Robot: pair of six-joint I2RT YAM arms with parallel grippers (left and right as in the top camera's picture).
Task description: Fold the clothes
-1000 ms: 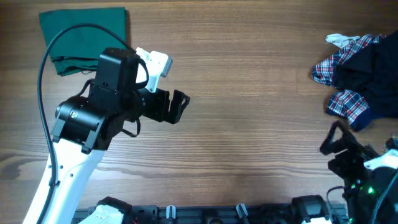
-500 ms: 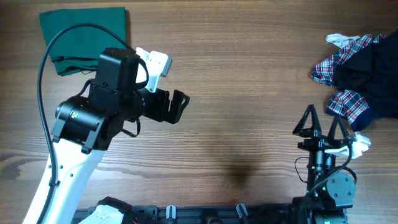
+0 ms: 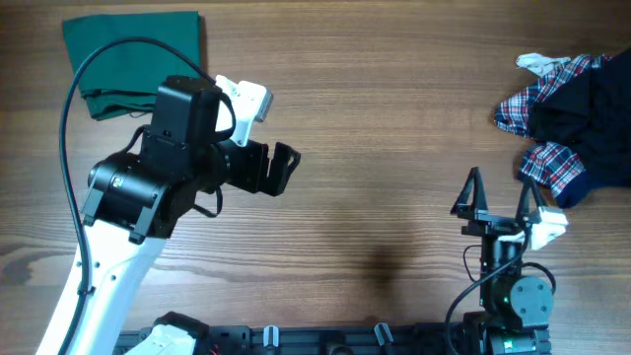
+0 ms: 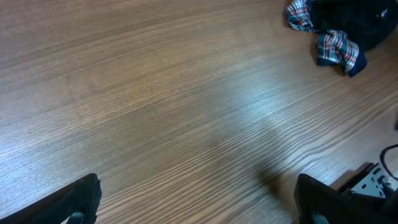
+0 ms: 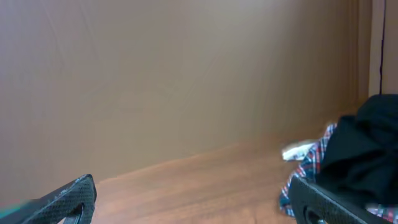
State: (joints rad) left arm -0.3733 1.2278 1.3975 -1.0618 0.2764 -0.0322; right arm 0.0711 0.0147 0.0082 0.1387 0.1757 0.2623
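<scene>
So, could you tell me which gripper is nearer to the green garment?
Left. The left gripper sits open right of the green garment, nearer the robot; the right gripper, also open, is far across the table beside the plaid shirt.

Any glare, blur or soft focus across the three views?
Overhead: sharp, evenly lit, green garment crisp. Left wrist: pale sheen on the table's middle, grain clear. Right wrist: soft throughout, plaid shirt blurred at the right edge.

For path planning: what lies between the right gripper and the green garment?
In the overhead view: bare table, then the left arm, partly covering the green garment.
</scene>
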